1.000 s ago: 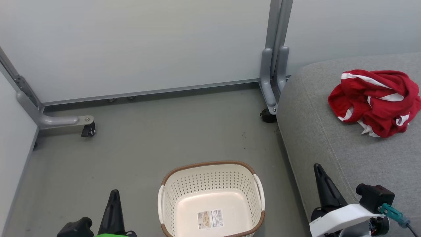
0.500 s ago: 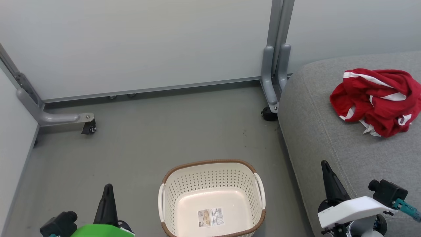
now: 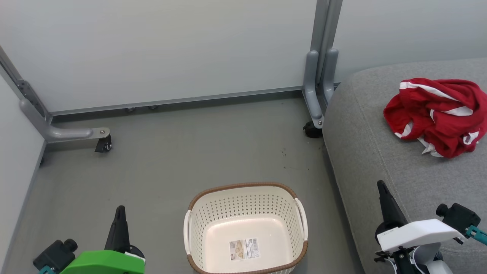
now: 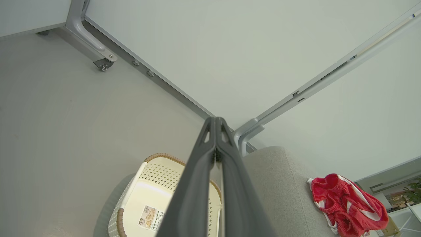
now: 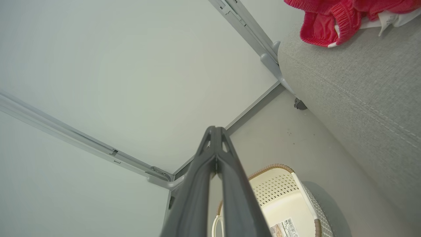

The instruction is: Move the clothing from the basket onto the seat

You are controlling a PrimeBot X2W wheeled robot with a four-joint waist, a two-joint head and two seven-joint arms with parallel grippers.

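**Transfer status: looks complete**

Head view: basket near centre, no garments inside; clothing heaped far right on seat.
Left wrist view: my left gripper clenched, empty.
Right wrist view: my right gripper likewise.

Smooth cream perforated plastic basket, brown woven-look rim; soft red-and-white cloth garments; light grey matt fabric seat
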